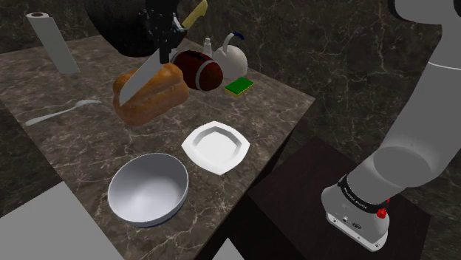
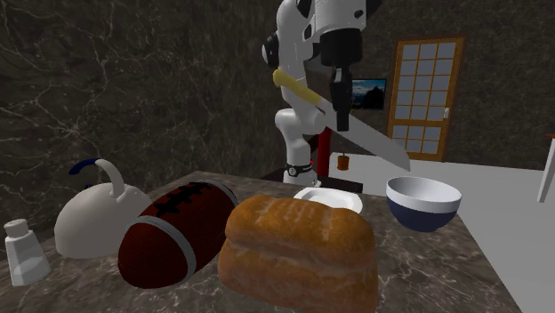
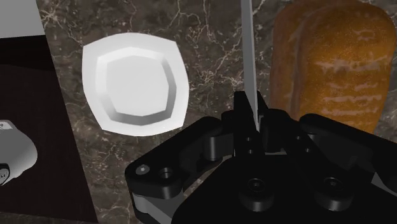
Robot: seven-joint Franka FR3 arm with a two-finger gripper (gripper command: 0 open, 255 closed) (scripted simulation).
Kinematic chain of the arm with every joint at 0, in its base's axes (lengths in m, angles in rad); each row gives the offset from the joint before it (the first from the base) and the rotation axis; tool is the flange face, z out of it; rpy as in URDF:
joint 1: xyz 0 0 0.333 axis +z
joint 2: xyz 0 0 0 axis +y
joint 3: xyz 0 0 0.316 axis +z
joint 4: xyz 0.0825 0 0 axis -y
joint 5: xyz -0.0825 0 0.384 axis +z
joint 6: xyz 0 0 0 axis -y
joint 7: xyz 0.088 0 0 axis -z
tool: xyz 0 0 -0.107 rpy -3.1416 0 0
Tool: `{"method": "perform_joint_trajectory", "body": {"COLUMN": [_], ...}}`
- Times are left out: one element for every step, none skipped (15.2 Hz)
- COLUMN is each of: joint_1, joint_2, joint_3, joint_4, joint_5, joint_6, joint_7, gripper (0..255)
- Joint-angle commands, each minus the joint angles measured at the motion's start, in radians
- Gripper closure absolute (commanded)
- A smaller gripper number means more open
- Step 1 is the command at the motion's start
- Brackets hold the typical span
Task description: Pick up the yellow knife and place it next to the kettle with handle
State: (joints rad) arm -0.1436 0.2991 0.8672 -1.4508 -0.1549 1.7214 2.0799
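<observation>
The knife has a yellow handle and a long grey blade. It hangs tilted in the air above the bread loaf, with my black gripper shut on it where blade meets handle. The white kettle with a blue-tipped arched handle stands at the far end of the marble table, behind a brown football. From the second exterior view the knife slants down from the gripper, and the kettle sits at the near left. In the wrist view the blade runs out from between the fingers.
A green sponge lies beside the kettle. A white plate and a grey bowl sit toward the near table edge. A fork, a paper roll and a shaker stand around.
</observation>
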Motion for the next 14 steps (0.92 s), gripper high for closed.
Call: {"method": "perform_joint_trajectory", "body": {"joint_1": [0.008,0.008,-0.031,-0.068,-0.104,-0.137,-0.167,-0.194,-0.218,-0.239,-0.258,-0.274,-0.289,-0.301], "joint_2": [0.007,0.007,-0.03,-0.067,-0.103,-0.139,-0.174,-0.207,-0.24,-0.271,-0.3,-0.327,-0.352,-0.375], "joint_3": [0.0,0.0,0.002,0.003,0.001,-0.002,-0.009,-0.018,-0.029,-0.043,-0.057,-0.074,-0.091,-0.11], "joint_4": [0.035,0.037,-0.003,-0.04,-0.075,-0.108,-0.138,-0.167,-0.194,-0.219,-0.243,-0.265,-0.285,-0.305], "joint_5": [-0.005,-0.005,0.025,0.054,0.084,0.114,0.144,0.172,0.199,0.225,0.248,0.27,0.289,0.305], "joint_6": [-0.03,-0.032,-0.02,-0.01,-0.001,0.006,0.012,0.016,0.019,0.021,0.021,0.021,0.02,0.018], "joint_7": [0.003,0.003,-0.029,-0.061,-0.096,-0.131,-0.168,-0.205,-0.242,-0.279,-0.315,-0.351,-0.386,-0.42], "gripper": [255,255,255,255,255,255,255,255,255,255,255,255,255,255]}}
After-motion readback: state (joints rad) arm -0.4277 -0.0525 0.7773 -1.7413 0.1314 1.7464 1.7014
